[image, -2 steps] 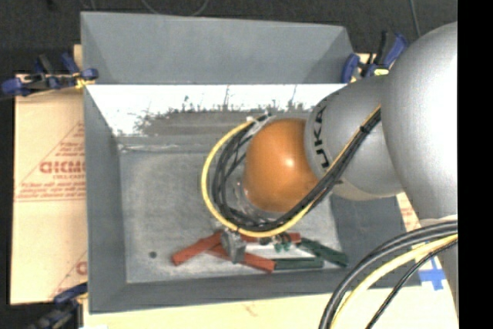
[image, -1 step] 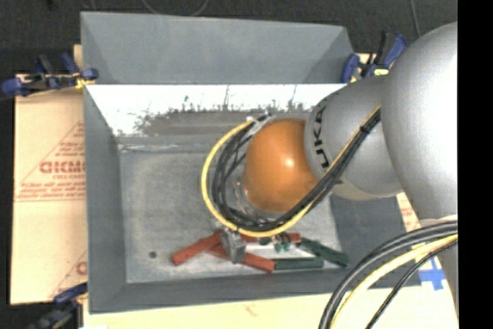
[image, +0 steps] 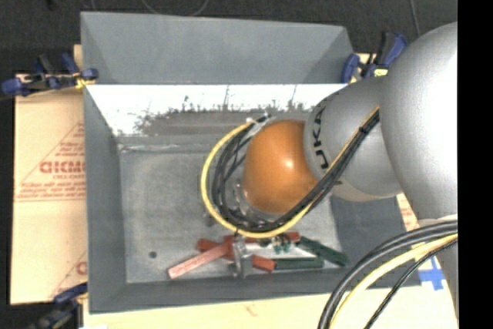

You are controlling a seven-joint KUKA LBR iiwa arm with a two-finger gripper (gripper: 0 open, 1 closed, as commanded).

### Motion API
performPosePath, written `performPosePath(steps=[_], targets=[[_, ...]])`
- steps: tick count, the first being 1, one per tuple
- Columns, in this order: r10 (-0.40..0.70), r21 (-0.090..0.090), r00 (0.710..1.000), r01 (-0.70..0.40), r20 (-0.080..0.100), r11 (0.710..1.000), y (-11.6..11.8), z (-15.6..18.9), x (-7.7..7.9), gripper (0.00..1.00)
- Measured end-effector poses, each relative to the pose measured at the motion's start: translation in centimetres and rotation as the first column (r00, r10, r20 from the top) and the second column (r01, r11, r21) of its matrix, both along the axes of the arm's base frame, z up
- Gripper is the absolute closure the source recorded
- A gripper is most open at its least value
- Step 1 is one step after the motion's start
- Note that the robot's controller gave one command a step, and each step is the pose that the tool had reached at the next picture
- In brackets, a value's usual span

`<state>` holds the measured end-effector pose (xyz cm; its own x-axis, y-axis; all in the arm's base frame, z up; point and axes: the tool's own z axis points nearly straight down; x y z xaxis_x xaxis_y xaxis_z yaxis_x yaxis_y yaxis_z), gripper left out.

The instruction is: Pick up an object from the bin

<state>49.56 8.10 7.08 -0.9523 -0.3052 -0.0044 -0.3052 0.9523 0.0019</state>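
Note:
My gripper is low in the bin near the front wall, mostly hidden under the arm's orange cover. It sits among a small cluster of flat, thin things. A pale pink strip lies slanted just to its left. A red piece lies beside it on the upper left, and another red piece is just to its right. A dark green strip stretches out to the right along the bin floor. I cannot see whether anything is between the gripper's jaws.
A second green piece lies at the front right, clear of the arm. The arm and its looped cables cover the middle and right of the bin. The left half of the floor is bare grey metal.

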Motion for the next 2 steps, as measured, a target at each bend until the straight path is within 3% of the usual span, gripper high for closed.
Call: performPosePath(steps=[1,2], targets=[[-0.002,0.001,1.000,0.002,0.000,1.000,0.0,0.0,0.0,1.00],[-0.047,-0.002,0.999,0.047,0.009,0.999,-0.8,16.0,0.8,1.00]])
